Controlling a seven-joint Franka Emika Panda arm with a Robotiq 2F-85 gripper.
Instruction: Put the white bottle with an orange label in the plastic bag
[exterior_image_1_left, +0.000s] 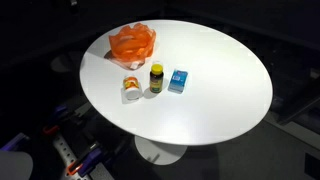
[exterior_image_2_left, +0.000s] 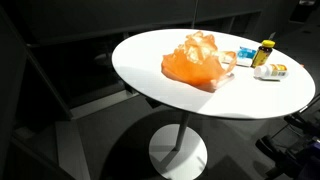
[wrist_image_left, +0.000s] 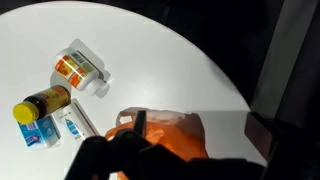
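So the white bottle with the orange label (exterior_image_1_left: 131, 88) is lying on its side on the round white surface (exterior_image_1_left: 220, 90), left of centre in an exterior view. In the wrist view it sits upper left (wrist_image_left: 78, 68), cap end pointing toward the lower right. In an exterior view from lower down it's way over at the right edge of the frame (exterior_image_2_left: 272, 71).

Stuff around it: a dark bottle with a yellow cap (exterior_image_1_left: 156, 78) stands upright just beside it, and a small blue box (exterior_image_1_left: 178, 81) comes right after that, so the three make a short row. In the wrist view the dark bottle (wrist_image_left: 42, 103) shows at the left edge and the blue box (wrist_image_left: 55, 127) just under it, close enough that I can't say whether they touch.

The orange plastic bag (exterior_image_1_left: 132, 43) is crumpled up toward the far rim of the surface, near the row but apart from it, with a strip of bare white between it and the bottle. From the low exterior view the bag (exterior_image_2_left: 198, 60) sits big in the middle of the frame and hides part of the blue box (exterior_image_2_left: 245, 52) behind it.

The gripper (wrist_image_left: 150, 158) is only a dark blur along the bottom of the wrist view (pretty much a black blob), overlapping the bag (wrist_image_left: 170, 135). The fingers are wide open.
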